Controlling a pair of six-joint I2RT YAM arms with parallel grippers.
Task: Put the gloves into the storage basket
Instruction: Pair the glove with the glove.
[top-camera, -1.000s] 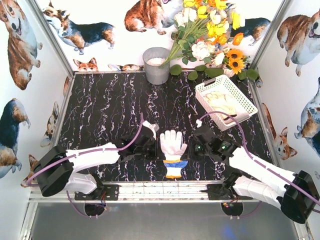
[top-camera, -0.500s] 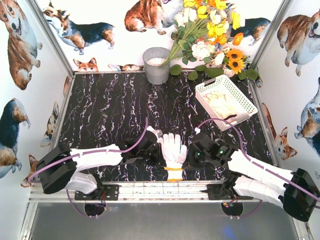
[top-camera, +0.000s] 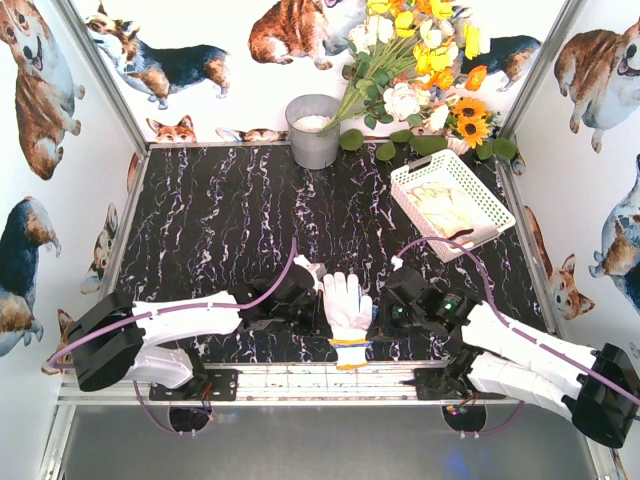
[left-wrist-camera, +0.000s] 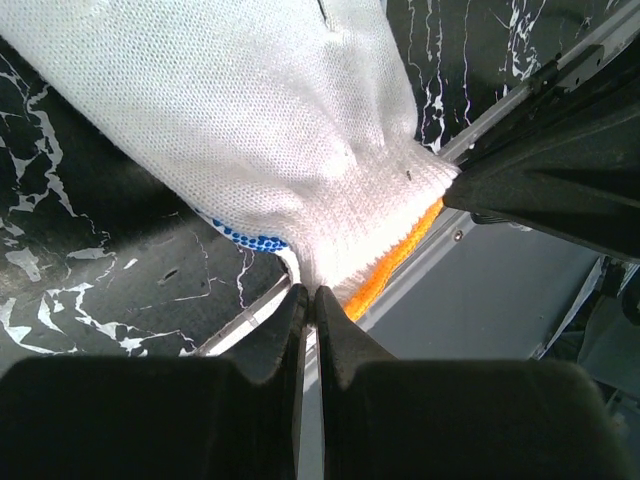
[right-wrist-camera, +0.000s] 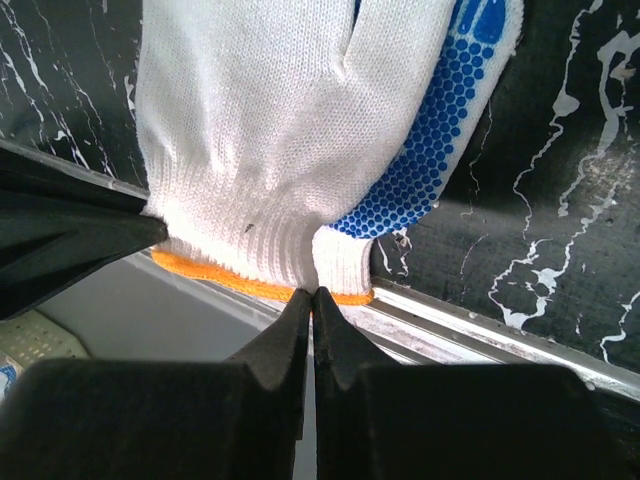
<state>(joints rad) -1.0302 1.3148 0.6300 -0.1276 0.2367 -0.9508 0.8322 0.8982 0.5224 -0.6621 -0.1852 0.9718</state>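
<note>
A white knit glove (top-camera: 347, 298) with an orange-edged cuff lies at the table's near edge, fingers pointing away from the arms. A blue-dotted layer (right-wrist-camera: 440, 140) shows under it. My left gripper (top-camera: 328, 324) is shut on the cuff from the left, pinching the ribbed knit (left-wrist-camera: 311, 292). My right gripper (top-camera: 372, 324) is shut on the same cuff from the right (right-wrist-camera: 312, 293). The white knit (left-wrist-camera: 250, 130) fills a large part of the left wrist view. The storage basket (top-camera: 420, 165) stands at the back right with cream gloves (top-camera: 440, 207) inside.
A grey metal bucket (top-camera: 313, 130) stands at the back centre. Next to it a bunch of flowers (top-camera: 415, 70) leans over the basket's far side. A metal rail (top-camera: 300, 372) runs along the table's near edge. Printed walls close in both sides.
Both grippers have closed in on the glove's cuff from either side. The glove has slid slightly toward the near edge, its blue-and-yellow cuff end now drawn in with less of the blue showing.
</note>
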